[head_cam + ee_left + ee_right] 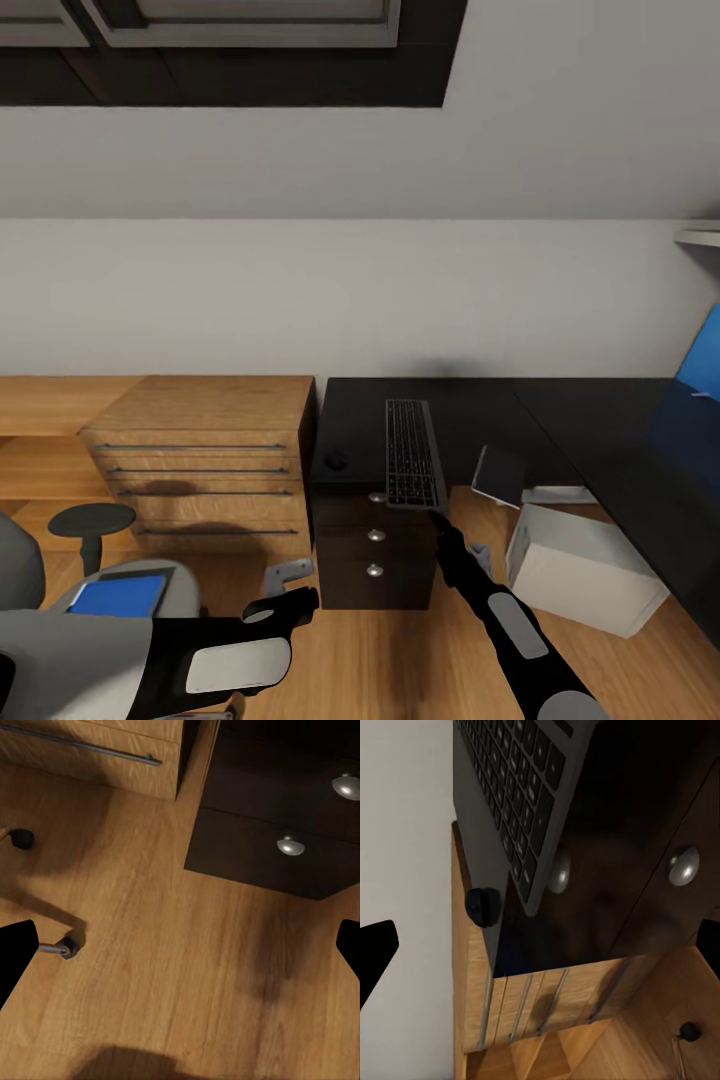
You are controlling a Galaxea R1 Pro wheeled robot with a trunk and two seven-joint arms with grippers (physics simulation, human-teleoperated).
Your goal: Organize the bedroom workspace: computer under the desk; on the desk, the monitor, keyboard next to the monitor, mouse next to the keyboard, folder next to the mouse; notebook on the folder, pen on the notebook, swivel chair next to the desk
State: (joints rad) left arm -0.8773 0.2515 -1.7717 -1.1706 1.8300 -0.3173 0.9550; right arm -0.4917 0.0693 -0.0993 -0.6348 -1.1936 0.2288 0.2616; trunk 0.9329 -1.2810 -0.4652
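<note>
Currently the keyboard (413, 466) lies on the desk (560, 420), its near end overhanging the drawer unit (372, 556), mouse (336, 460) left of it. Right gripper (440, 520), jaws spread, sits just off that end; nudge squarely, slowly. Left gripper (290, 606) idles low, jaws spread.

Black desk (560, 420); dark grey keyboard (411, 464) (silver-framed); blue folder (120, 596); black mouse (336, 460)

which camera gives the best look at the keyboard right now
The head view: the whole keyboard lies lengthwise on the desk, near end poking over the front edge, with the mouse to its left. The right wrist view shows just one end of it close up, keys sharp. The left wrist view looks at floor and drawers.
</note>
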